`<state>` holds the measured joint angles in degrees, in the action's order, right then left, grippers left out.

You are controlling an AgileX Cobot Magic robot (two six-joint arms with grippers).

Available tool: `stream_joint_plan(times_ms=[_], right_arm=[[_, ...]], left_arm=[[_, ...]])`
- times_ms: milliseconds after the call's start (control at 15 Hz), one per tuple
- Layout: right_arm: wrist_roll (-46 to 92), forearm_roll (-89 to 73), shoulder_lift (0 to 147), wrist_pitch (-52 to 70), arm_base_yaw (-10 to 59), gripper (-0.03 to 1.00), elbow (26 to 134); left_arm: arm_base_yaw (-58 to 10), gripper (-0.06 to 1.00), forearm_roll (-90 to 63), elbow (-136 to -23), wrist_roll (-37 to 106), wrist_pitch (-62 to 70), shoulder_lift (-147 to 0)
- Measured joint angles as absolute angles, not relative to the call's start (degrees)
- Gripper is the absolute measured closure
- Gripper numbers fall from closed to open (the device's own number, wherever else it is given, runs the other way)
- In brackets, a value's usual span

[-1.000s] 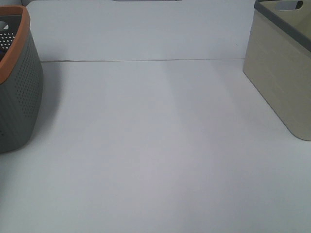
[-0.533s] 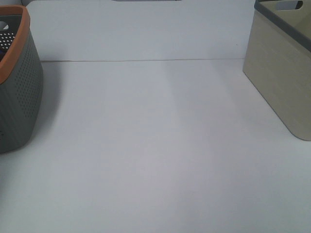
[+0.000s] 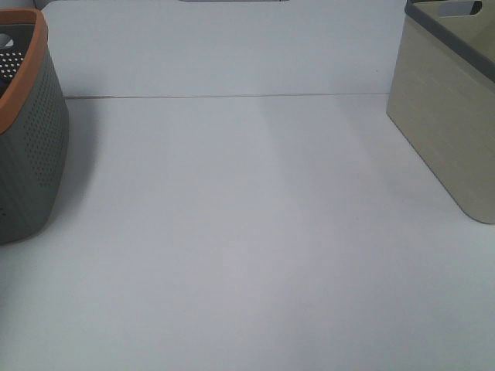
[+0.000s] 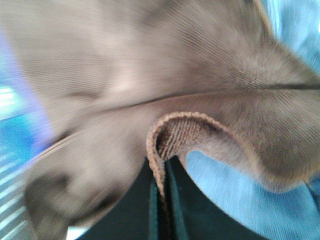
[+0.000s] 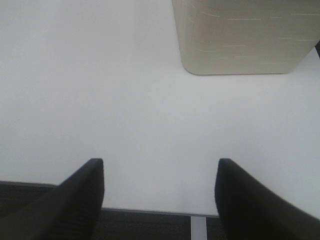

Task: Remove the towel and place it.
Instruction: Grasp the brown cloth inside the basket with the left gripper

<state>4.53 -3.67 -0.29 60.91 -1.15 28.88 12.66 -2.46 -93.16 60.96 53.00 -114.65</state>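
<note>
The towel [image 4: 165, 90], reddish-brown and fuzzy, fills the left wrist view and looks blurred. My left gripper [image 4: 162, 200] is shut on a hemmed fold of it, with the black fingers [image 4: 135, 210] pressed together on the edge. Blue shows beneath the cloth. Neither the towel nor the left gripper shows in the exterior high view. My right gripper [image 5: 159, 200] is open and empty, above the white table [image 5: 125, 100] near its front edge. It is out of the exterior high view too.
A grey perforated basket with an orange rim [image 3: 27, 139] stands at the left edge of the white table [image 3: 247, 232]. A beige bin with a grey rim [image 3: 452, 108] stands at the right, and it also shows in the right wrist view [image 5: 240, 35].
</note>
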Motion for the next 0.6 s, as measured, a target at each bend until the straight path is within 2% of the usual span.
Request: stream_joint_plan(times_ms=[200, 600], right_arm=[[4.53, -3.67, -0.29, 60.91, -1.15, 0.41, 28.88], [4.53, -3.67, -0.29, 60.91, -1.15, 0.41, 28.88]], left_arm=[[12.66, 0.93, -4.07, -93.16, 59.53, 53.29, -104.28], [12.66, 0.93, -4.3, -93.16, 54.03, 54.14, -97.12]])
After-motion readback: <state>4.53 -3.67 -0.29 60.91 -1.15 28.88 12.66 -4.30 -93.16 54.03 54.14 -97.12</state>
